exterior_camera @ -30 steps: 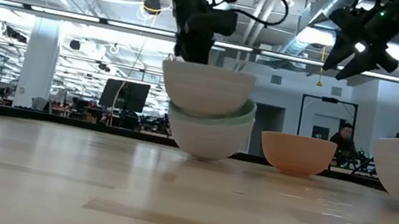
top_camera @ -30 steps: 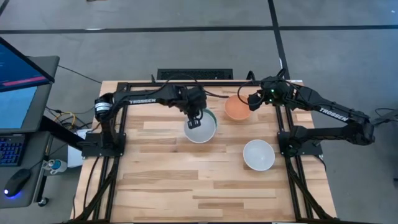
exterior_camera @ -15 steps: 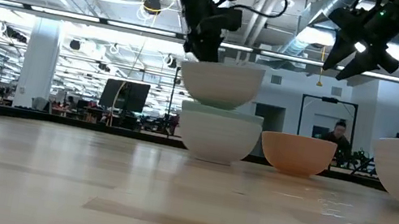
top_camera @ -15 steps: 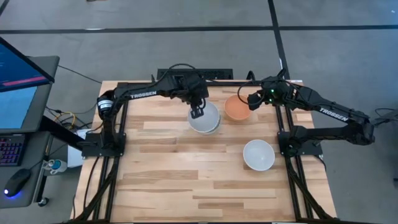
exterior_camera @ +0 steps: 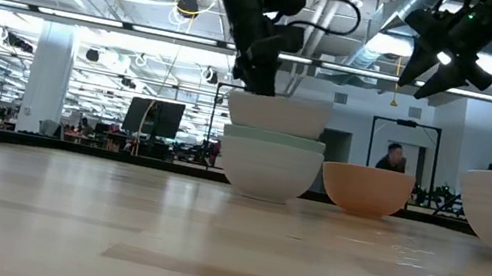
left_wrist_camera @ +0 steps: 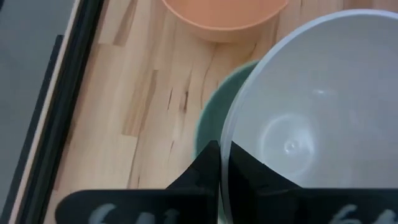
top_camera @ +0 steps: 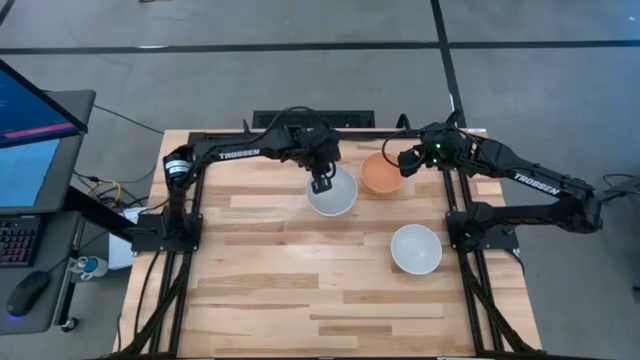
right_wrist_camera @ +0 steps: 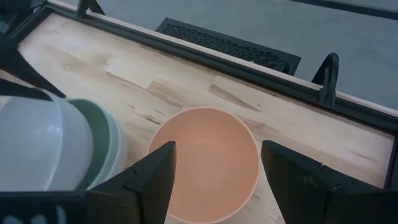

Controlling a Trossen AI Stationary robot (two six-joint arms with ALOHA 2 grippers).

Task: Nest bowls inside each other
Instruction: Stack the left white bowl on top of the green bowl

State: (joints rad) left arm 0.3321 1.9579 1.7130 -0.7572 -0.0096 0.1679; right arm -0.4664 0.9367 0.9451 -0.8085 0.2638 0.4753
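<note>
Left gripper (top_camera: 321, 184) pinches the far-left rim of the top white bowl (top_camera: 334, 191), fingers closed on the rim, bowl seated in the mint green bowl (exterior_camera: 274, 139), which sits in another white bowl (exterior_camera: 269, 169) at table centre-far. Right gripper (top_camera: 404, 160) hovers above the orange bowl (top_camera: 381, 174), fingers spread wide, holding nothing. 1 lone white bowl (top_camera: 416, 249) sits near-right on the table (top_camera: 260, 280).

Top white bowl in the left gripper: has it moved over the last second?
Yes. The top white bowl has come down level onto the mint green bowl and shifted toward the orange bowl.
</note>
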